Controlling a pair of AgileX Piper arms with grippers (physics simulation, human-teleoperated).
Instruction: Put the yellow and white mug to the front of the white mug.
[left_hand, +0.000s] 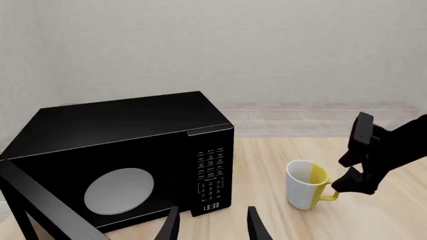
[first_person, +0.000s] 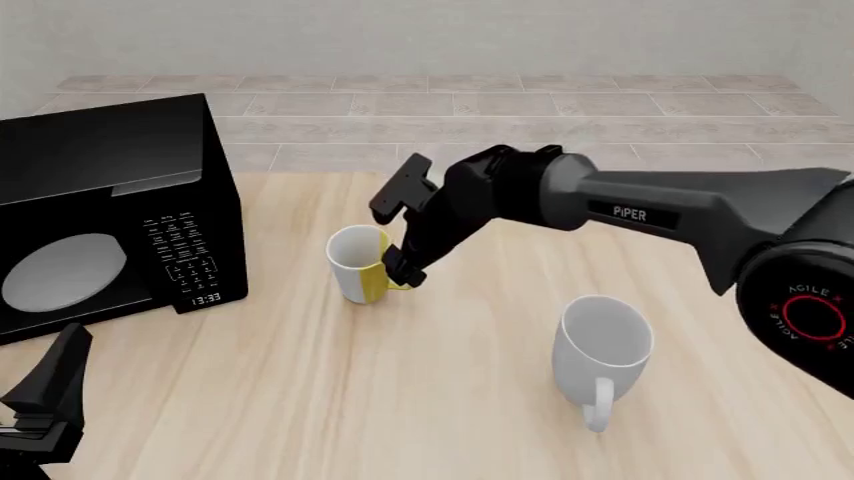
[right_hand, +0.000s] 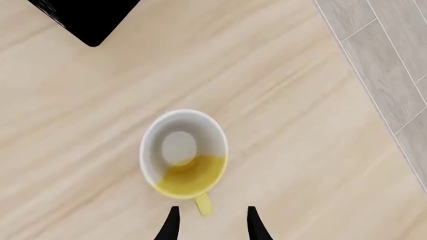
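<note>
While the right claw (right_hand: 208, 222) is reaching in at a slant from the right with fingers apart on either side of the yellow handle, the yellow and white mug (first_person: 360, 263) is standing upright on the counter (first_person: 441, 400), just right of the microwave (first_person: 100, 215), its handle pointing right. The white mug (first_person: 603, 345) is sitting well apart, nearer the camera, handle toward the viewer. The left claw (left_hand: 212, 227) is idling apart. The arm is reading "PiPER" and "AGILE"; the microwave clock is showing 13:33.

Yellow and white mug (first_person: 358, 264) upright; white mug (first_person: 605, 343) nearer
</note>
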